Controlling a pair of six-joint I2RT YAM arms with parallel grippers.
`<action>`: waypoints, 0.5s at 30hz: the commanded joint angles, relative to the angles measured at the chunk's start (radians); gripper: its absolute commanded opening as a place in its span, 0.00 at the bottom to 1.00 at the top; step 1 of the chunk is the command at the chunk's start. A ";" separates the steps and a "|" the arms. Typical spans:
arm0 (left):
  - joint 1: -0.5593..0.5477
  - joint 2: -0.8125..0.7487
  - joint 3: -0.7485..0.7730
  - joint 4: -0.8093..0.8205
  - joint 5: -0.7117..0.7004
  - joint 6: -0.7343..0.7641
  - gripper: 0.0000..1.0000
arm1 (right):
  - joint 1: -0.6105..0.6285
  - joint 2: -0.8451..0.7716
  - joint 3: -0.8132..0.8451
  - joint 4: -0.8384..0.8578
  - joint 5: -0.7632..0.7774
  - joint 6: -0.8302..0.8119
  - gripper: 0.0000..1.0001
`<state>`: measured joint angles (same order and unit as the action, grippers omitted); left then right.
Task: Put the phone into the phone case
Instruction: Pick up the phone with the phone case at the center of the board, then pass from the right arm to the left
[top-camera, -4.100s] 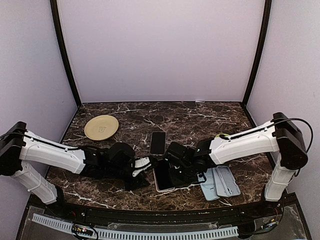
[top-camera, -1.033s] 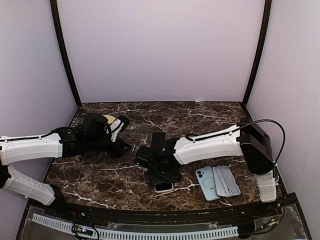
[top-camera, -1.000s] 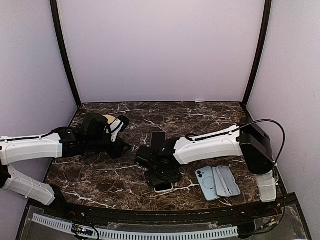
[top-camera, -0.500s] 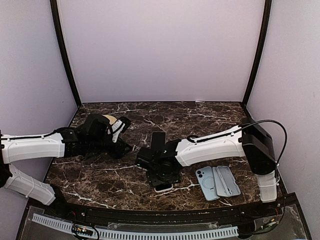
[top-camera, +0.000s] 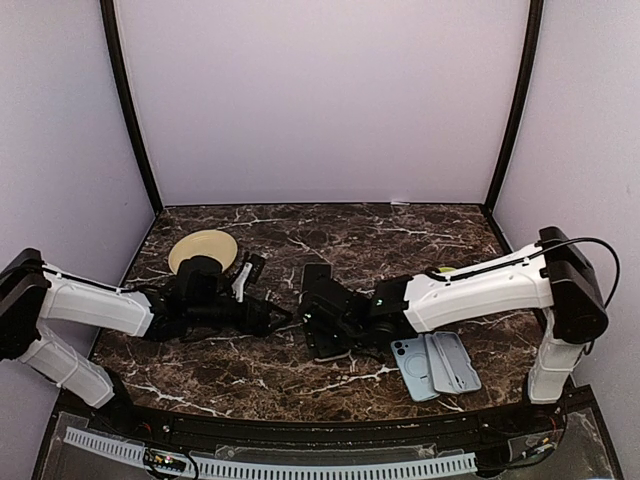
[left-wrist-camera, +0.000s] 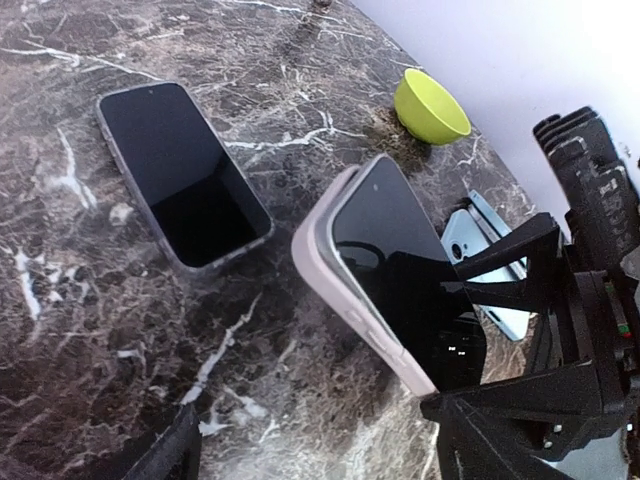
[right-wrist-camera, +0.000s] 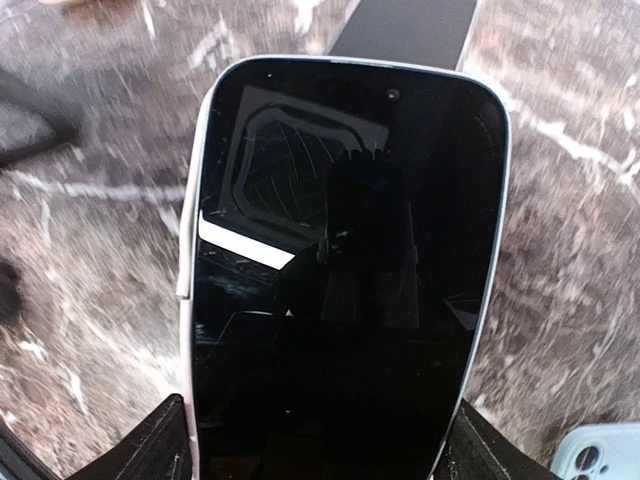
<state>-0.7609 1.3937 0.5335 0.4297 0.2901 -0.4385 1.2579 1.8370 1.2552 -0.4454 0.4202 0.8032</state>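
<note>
The phone (right-wrist-camera: 340, 260), black screen up, lies in a pale phone case (left-wrist-camera: 345, 290) whose rim shows along its left edge (right-wrist-camera: 187, 250). Phone (left-wrist-camera: 400, 270) and case are tilted, far end raised off the marble. My right gripper (right-wrist-camera: 320, 450) is shut across the phone's width, one finger at each long side; in the top view it (top-camera: 325, 330) sits at the table's middle. My left gripper (top-camera: 268, 318) is just left of it, low over the table. It (left-wrist-camera: 320, 440) stands open with bare marble between the fingers, the case's lower corner close to the right one.
A second dark phone (left-wrist-camera: 185, 175) lies flat on the marble (top-camera: 317, 272) behind the grippers. Two light blue cases (top-camera: 435, 362) lie at the near right. A green bowl (left-wrist-camera: 430, 105) sits beyond them and a tan plate (top-camera: 203, 252) at the back left.
My left arm has swung from beside the plate in toward the centre, and its jaws have opened wide. The right gripper has drawn the phone back from the near edge and tilted it up.
</note>
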 joint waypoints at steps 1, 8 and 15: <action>0.008 0.024 -0.012 0.333 0.123 -0.169 0.85 | 0.026 -0.108 -0.037 0.191 0.136 -0.071 0.36; 0.007 0.069 0.001 0.457 0.186 -0.224 0.85 | 0.050 -0.183 -0.092 0.328 0.199 -0.162 0.35; 0.008 0.167 0.023 0.509 0.198 -0.278 0.79 | 0.062 -0.196 -0.095 0.351 0.203 -0.188 0.33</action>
<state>-0.7597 1.5307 0.5400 0.8467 0.4446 -0.6655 1.3029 1.6829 1.1690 -0.2031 0.5774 0.6571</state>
